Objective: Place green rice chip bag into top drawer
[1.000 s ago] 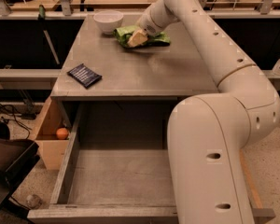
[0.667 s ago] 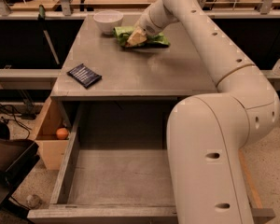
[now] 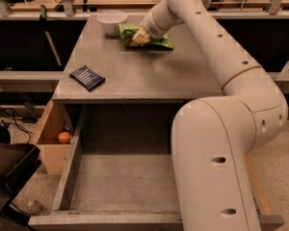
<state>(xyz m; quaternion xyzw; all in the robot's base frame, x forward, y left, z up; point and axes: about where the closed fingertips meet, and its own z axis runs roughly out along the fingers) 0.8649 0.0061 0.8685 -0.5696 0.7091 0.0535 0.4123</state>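
The green rice chip bag (image 3: 160, 41) lies crumpled at the far middle of the grey table (image 3: 144, 76), just right of a white bowl. My gripper (image 3: 139, 36) reaches down from the arm onto the bag's left part and covers it there. The top drawer (image 3: 69, 173) is pulled out wide below the table's front edge, and its grey floor is bare. My arm's large white body (image 3: 216, 167) hides the drawer's right side.
A white bowl (image 3: 111, 21) stands at the table's far left. A small flat dark-blue packet (image 3: 87, 77) lies near the front left. A light-wood box (image 3: 49, 143) with an orange ball (image 3: 63, 137) sits left of the drawer. A black object (image 3: 9, 170) is on the floor at lower left.
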